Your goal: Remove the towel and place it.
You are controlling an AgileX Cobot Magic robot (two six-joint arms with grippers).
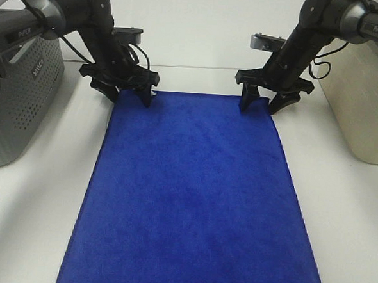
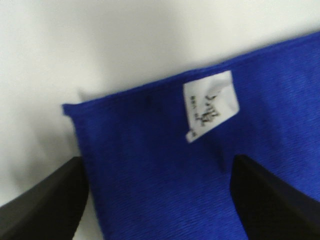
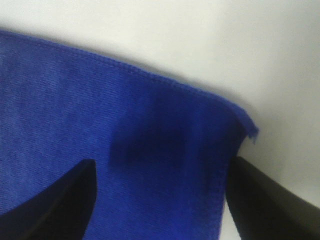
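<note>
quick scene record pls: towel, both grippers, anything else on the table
towel: blue, spread flat on table
left gripper: open, at towel's far left corner
right gripper: open, at towel's far right corner
tag: white, on the corner under left gripper
held: nothing yet
other: grey basket at left, beige bin at right
</note>
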